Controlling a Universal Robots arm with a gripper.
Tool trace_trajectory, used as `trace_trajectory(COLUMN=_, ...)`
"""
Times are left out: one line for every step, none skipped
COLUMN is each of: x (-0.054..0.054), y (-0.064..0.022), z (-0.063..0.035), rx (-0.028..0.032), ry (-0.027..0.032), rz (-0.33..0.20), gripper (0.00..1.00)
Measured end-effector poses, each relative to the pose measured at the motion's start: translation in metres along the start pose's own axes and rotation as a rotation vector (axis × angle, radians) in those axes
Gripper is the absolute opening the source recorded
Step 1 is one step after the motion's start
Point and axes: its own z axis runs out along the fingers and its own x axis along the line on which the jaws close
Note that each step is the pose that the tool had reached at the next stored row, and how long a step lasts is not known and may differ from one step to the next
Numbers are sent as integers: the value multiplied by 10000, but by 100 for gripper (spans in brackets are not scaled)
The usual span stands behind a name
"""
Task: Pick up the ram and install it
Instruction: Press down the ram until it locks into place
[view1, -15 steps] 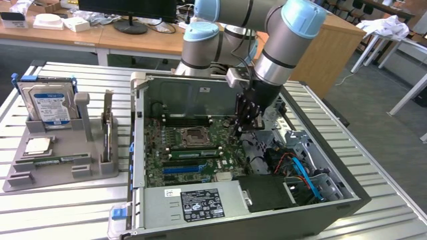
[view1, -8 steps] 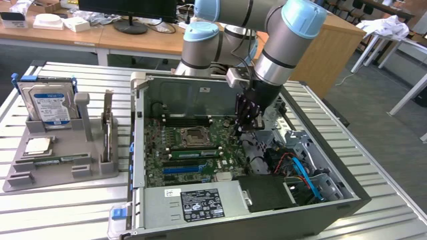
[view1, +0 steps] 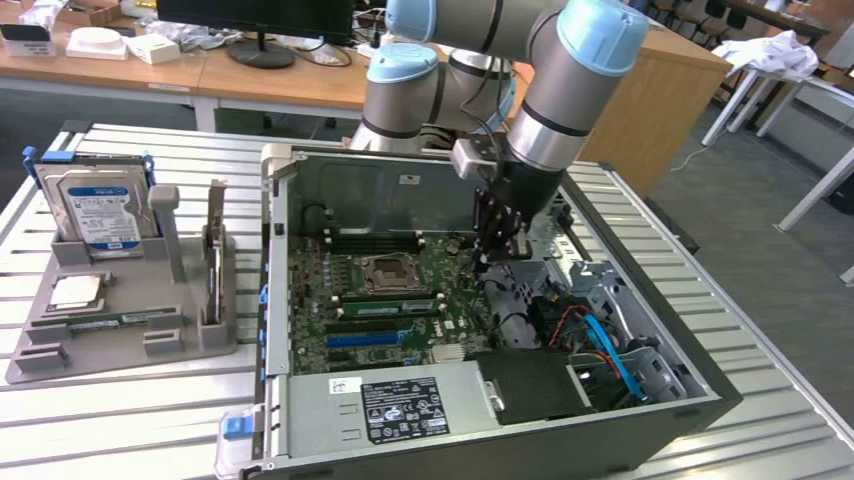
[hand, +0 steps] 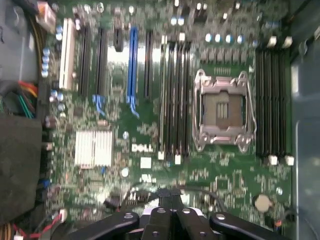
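At frame centre, the shut black tool (view1: 491, 250) hangs inside the open grey computer case (view1: 694, 385), above its green motherboard (view1: 380, 310).

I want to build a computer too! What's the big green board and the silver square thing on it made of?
The green board looks like stiff, matte circuit board, speckled with tiny soldered parts. The silver square socket frame looks like shiny metal, since it glints. The ribbed silver block is probably metal too.

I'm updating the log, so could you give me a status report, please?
Gripper shut, empty, over motherboard. Ram seemingly on grey tray, outside case. Memory slots look empty but for one; nothing in the way.
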Motion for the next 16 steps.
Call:
trace_trajectory(x=0, y=2, z=1, rx=174, ry=1, rz=-2, gripper=10)
trace_trajectory(x=0, y=3, z=2, rx=364, ry=2, rz=-5, gripper=10)
trace_trajectory(x=0, y=5, z=3, rx=530, ry=4, rz=-7, gripper=10)
trace_trajectory(x=0, y=7, z=5, rx=700, ry=5, rz=-9, gripper=10)
trace_trajectory(x=0, y=7, z=6, rx=832, ry=5, rz=-11, gripper=10)
trace_trajectory(x=0, y=7, z=7, rx=847, ry=4, rz=-12, gripper=10)
trace_trajectory(x=0, y=7, z=7, rx=848, ry=4, rz=-12, gripper=10)
trace_trajectory(x=0, y=7, z=7, rx=848, ry=5, rz=-12, gripper=10)
trace_trajectory(x=0, y=7, z=6, rx=848, ry=6, rz=-13, gripper=10)
trace_trajectory(x=0, y=7, z=6, rx=848, ry=6, rz=-12, gripper=10)
trace_trajectory(x=0, y=7, z=6, rx=848, ry=6, rz=-10, gripper=10)
trace_trajectory(x=0, y=7, z=6, rx=848, ry=6, rz=3, gripper=10)
trace_trajectory(x=0, y=7, z=6, rx=848, ry=7, rz=37, gripper=10)
trace_trajectory(x=-1, y=7, z=7, rx=850, ry=6, rz=126, gripper=10)
trace_trajectory(x=0, y=6, z=17, rx=860, ry=-2, rz=817, gripper=10)
trace_trajectory(x=0, y=5, z=27, rx=870, ry=-3, rz=1530, gripper=10)
